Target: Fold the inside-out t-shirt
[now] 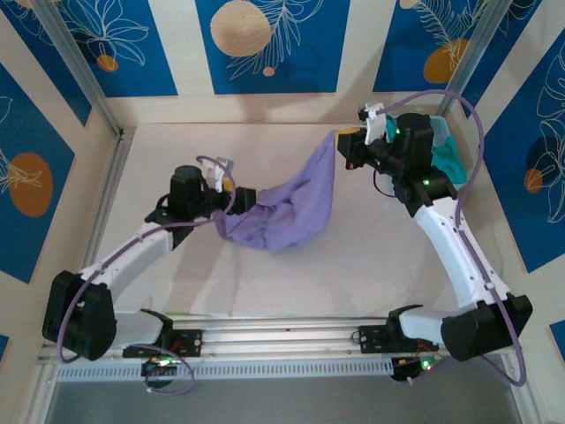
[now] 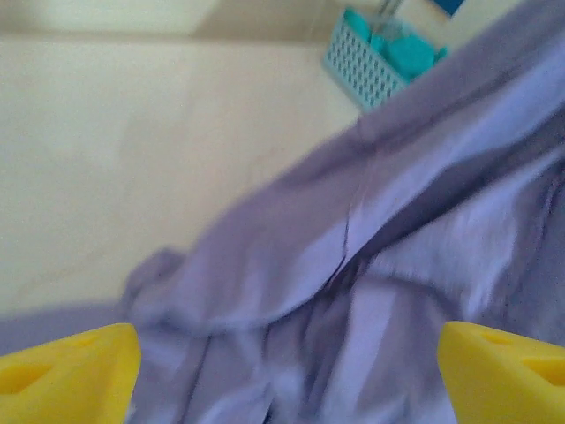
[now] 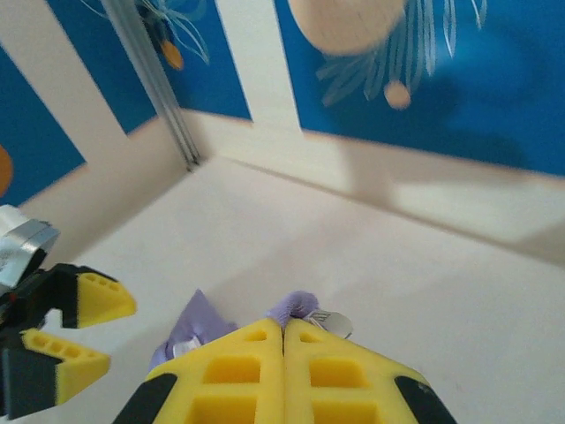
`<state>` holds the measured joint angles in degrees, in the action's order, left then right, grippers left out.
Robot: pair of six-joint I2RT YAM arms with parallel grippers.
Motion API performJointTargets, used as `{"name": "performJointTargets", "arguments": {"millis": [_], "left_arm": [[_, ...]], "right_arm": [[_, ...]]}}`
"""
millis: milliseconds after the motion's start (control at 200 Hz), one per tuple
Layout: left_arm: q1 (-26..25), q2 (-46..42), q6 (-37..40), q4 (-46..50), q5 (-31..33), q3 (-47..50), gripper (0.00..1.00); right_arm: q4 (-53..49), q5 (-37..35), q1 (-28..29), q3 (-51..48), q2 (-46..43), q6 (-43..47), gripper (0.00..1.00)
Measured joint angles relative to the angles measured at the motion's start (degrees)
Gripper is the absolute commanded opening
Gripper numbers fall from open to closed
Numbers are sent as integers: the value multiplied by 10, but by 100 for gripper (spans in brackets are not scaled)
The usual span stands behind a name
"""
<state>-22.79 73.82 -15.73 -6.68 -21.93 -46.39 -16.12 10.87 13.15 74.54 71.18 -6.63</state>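
Two arms meet over the pale table, and the lavender t-shirt is slung between them like a hammock; its upper corner is pinched in the right gripper, whose yellow fingers are pressed tight together on a tuft of the cloth, held up near the far right corner; the lower bunch sags low by the left gripper, whose jaws stand wide apart, cloth in front of them but nothing clamped; a teal garment sits in a basket behind the right arm.
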Motion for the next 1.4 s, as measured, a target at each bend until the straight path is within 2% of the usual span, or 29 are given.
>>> {"name": "performJointTargets", "arguments": {"millis": [190,370,545,615,695,780,875,885,1045,1140,1245,1400], "left_arm": [[-1,55,20,14,12,-19,86],[-30,190,50,56,37,-133,85],[-75,333,80,113,69,-281,80],[-82,384,89,136,81,-335,70],[-84,435,99,163,88,-386,54],[-83,475,103,190,91,-424,33],[-82,497,107,214,92,-444,3],[-81,497,105,216,92,-444,0],[-76,489,103,222,99,-457,0],[-65,443,97,212,108,-443,0],[-47,329,81,187,122,-398,0],[-36,110,68,130,165,-373,0]], "right_arm": [[-7,19,-40,-23,12,1,0],[2,35,-61,-44,12,0,0],[6,46,-63,-46,12,0,0],[6,46,-63,-46,12,0,0],[6,48,-64,-46,12,0,0],[6,48,-67,-46,12,0,0],[7,48,-71,-46,12,-1,0],[7,48,-72,-46,12,-2,0],[11,45,-75,-46,8,-9,0],[10,35,-78,-46,-7,-14,0],[2,17,-82,-30,-34,-21,0],[2,-2,-83,19,-87,-33,0]]}}
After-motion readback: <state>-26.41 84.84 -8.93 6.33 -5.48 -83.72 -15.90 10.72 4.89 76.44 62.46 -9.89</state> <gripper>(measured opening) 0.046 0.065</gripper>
